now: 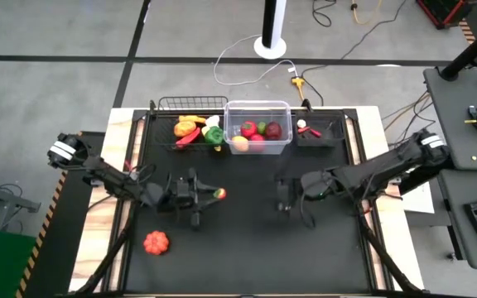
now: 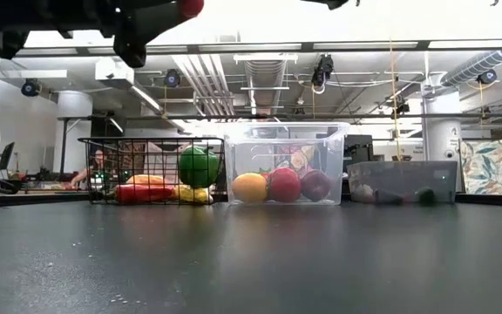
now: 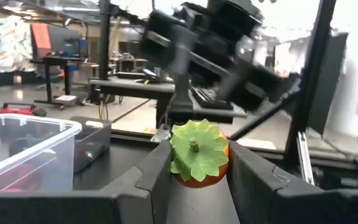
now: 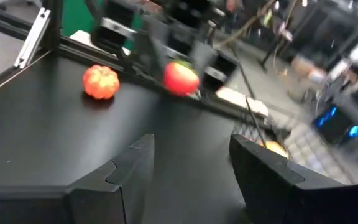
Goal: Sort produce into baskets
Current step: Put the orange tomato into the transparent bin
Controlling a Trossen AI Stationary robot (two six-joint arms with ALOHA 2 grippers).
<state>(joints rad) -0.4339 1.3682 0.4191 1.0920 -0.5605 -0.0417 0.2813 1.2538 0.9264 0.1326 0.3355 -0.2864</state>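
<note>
A red tomato (image 3: 197, 158) with a green leafy top sits between the fingers of my left gripper (image 1: 215, 194), high over the table's middle left. An orange pumpkin (image 1: 156, 242) rests on the black tabletop near the front left. My right gripper (image 1: 281, 199) hovers open right of the middle, nothing between its fingers (image 4: 135, 162). At the far edge stand a black wire basket (image 1: 166, 106), a clear bin (image 1: 257, 106) and a low dark tray (image 1: 331, 135), each holding produce. My left gripper pinches the tomato by its two opposite sides (image 3: 223, 163) between the two fingers. The fingers lie about level and point toward the table's right. The tomato's green top (image 3: 194, 149) faces back toward the wrist. It is lifted clear of the table.
The wire basket holds yellow, red and green pieces (image 1: 195, 131); the bin holds red and orange fruit (image 1: 255, 132); the tray holds small pieces (image 1: 309, 129). Bare black tabletop (image 1: 263, 257) stretches across the near half. A white cable (image 1: 247, 70) lies on the floor beyond.
</note>
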